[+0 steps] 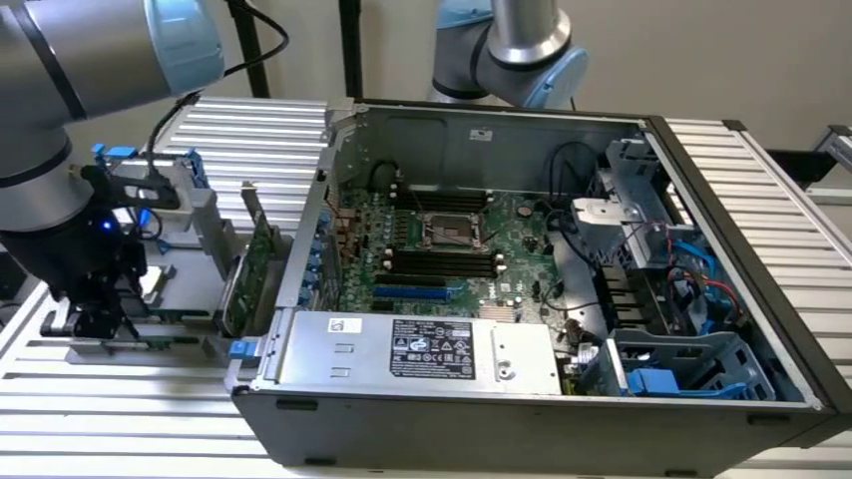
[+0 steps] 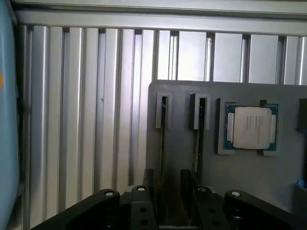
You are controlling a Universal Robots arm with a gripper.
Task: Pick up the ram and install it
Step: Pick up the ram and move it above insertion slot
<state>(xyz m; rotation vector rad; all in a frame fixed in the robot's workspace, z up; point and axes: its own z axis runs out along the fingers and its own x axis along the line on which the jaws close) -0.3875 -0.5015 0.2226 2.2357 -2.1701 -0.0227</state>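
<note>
While the gripper hangs low over a gray holder on the slatted table, its two black fingers stand apart, one on each side of the ram, with a gap on both sides. In the exterior view the holder lies on the left, outside the open computer case. A tall green card stands upright between them, just beside the case wall. Inside the case, dark memory slots lie on the motherboard, behind a silver power supply. The ram sits on edge in a narrow slot of the holder, showing as a thin dark strip. A second stick fills the next slot, and a processor rests in a recess beyond.
</note>
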